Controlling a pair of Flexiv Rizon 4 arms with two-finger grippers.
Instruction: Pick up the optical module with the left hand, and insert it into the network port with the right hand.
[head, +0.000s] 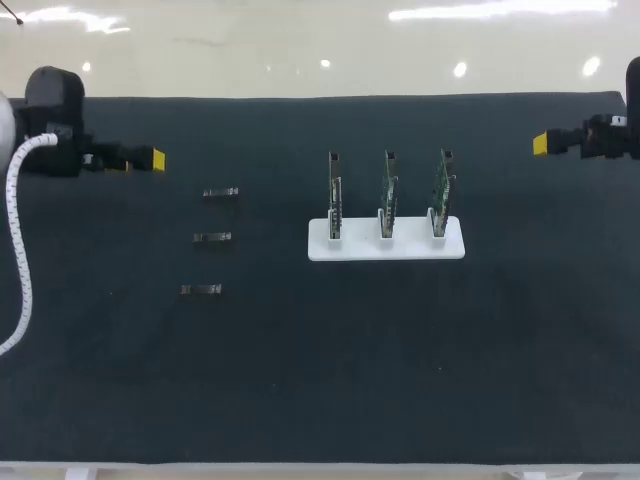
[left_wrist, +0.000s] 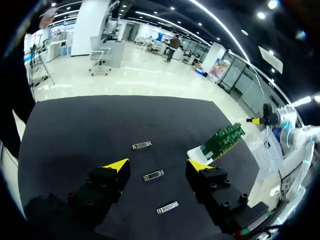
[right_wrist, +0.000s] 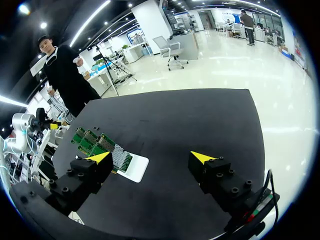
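Well apart from three modules (head: 212, 237), boards (head: 387, 195) stand in white rack (head: 410, 248).

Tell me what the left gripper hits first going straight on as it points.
Probably the bare black table mat, past the three small silver optical modules ahead of the left gripper; depth is unclear.

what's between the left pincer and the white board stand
Three optical modules, in a spaced column, lie between the left pincer and the stand; the head view shows it.

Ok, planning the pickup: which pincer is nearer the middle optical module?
Left. The left pincer is back-left of the middle optical module; the right pincer is far off, beyond the white stand.
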